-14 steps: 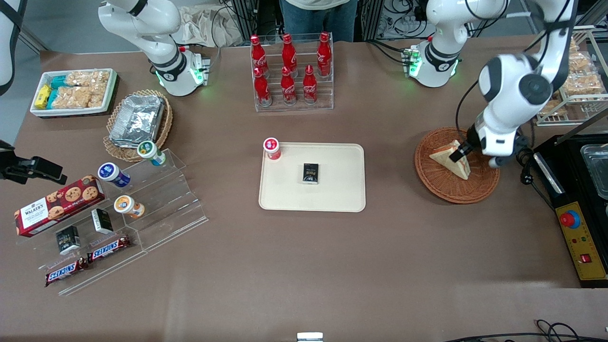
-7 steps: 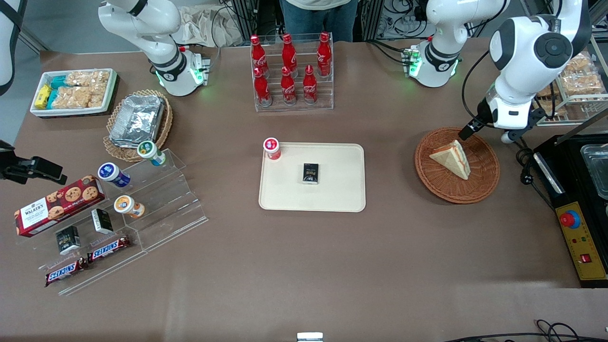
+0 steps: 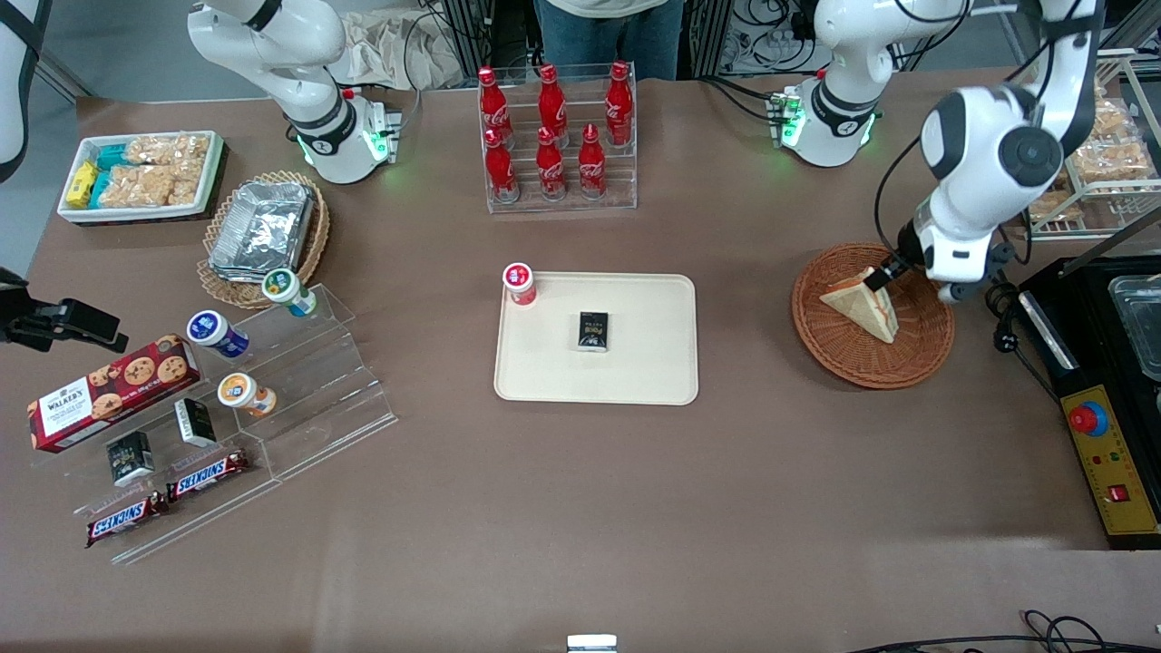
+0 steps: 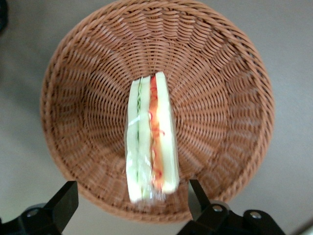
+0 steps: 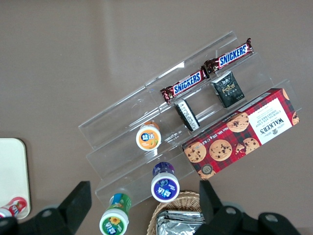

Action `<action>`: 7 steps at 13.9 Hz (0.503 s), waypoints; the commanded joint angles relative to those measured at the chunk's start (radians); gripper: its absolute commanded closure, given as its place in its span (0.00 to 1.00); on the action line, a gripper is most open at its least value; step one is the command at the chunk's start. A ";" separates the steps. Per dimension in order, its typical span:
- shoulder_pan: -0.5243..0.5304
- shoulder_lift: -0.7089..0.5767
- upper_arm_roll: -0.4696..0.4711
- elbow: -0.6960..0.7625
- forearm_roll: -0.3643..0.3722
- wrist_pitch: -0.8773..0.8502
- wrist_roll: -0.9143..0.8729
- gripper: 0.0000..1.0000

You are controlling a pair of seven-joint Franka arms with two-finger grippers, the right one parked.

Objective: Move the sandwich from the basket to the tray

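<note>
Wicker basket [image 3: 873, 316] holds the sandwich [image 3: 862, 303].
Claw [image 4: 133, 205] hovers above it, fingers [image 4: 62, 201] apart; tray [image 3: 651, 372] lies well apart.

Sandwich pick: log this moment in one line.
gripper: open, above sandwich | sandwich: in basket, ungrasped | tray: no sandwich

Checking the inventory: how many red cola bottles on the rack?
6: three on the upper step, three on the lower. None appear hidden.
</note>
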 commanded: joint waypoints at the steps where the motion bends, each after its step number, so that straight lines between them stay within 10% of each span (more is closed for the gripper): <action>1: 0.014 0.067 -0.004 -0.019 0.013 0.100 0.003 0.00; 7: 0.010 0.133 -0.005 -0.046 0.013 0.200 -0.024 0.00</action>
